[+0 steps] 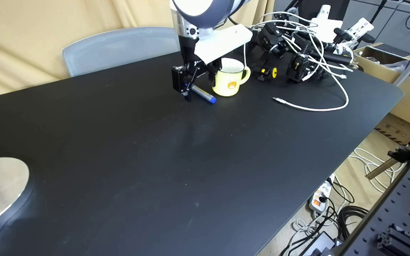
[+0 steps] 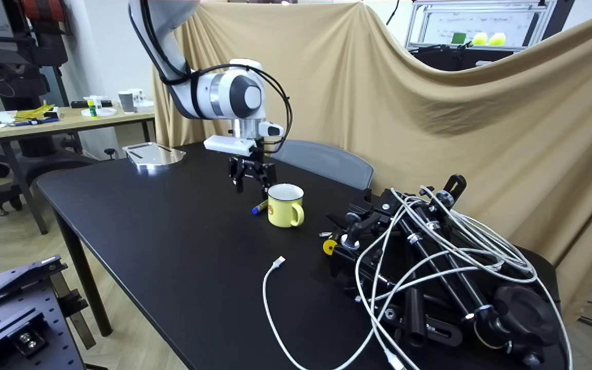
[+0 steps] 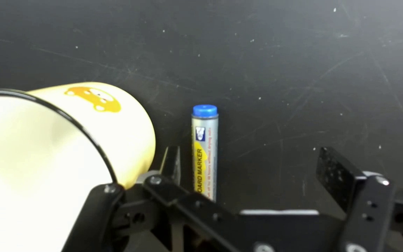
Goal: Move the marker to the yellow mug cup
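In the wrist view, your gripper (image 3: 250, 161) stood with its two fingers well apart, and the marker (image 3: 205, 150) lay on the dark table (image 3: 275, 80) between them, not pinched by anything. It was nearer to the finger on the side of the yellow mug (image 3: 131, 126); some table was visible between marker and mug, so these two did not touch. In an exterior view, the marker pointed its blue end (image 1: 213, 100) away from the gripper, while a finger stood in front of its opposite part; the mug was upright, just beside. Whether the fingertips reached the table, I could not tell. In an exterior view, with the handle (image 2: 298, 215) turned to the front, the mug covered a part of the marker, and the fingers also looked spread. By my judgement, you were at the step of grasping, with the marker not yet taken. Your next move called for going lower, if there was height left, and bringing the fingers together; the near finger would perhaps slide the marker toward the middle, which seemed safer than shifting toward the mug and pushing it.
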`<state>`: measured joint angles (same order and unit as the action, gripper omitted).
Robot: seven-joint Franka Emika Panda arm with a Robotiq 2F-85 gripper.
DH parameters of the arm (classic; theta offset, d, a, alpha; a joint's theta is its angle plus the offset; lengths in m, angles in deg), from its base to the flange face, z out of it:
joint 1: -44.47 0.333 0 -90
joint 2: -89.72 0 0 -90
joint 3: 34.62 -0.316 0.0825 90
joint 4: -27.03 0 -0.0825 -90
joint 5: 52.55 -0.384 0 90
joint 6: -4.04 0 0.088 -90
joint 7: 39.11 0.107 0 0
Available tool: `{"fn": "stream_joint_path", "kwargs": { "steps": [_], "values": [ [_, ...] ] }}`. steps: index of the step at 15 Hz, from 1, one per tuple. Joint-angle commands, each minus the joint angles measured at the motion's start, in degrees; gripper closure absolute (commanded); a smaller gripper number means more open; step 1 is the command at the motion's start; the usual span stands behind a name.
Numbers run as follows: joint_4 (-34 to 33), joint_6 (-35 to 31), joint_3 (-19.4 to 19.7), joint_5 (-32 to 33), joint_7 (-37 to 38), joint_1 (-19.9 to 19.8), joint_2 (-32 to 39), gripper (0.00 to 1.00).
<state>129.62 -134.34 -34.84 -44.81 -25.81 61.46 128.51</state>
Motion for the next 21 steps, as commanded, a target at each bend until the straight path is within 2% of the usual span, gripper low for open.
{"fn": "stream_joint_path", "kwargs": {
  "steps": [1,4,9,13,18,21],
  "values": [
    [-2.2,2.7,0.1,-0.1,1.0,-0.7,1.2,0.0],
    [-2.6,4.8,-0.5,0.8,-1.2,-0.7,1.2,0.0],
    [-2.9,10.5,-4.1,3.0,-16.4,-2.4,0.7,0.0],
    [-3.1,14.3,-4.9,5.8,-25.8,-4.0,0.3,0.0],
    [-5.2,18.0,-4.7,7.1,-30.6,-5.9,1.2,0.0],
    [-6.9,18.0,-4.5,5.9,-28.6,-6.4,2.4,0.0]
  ]
}}
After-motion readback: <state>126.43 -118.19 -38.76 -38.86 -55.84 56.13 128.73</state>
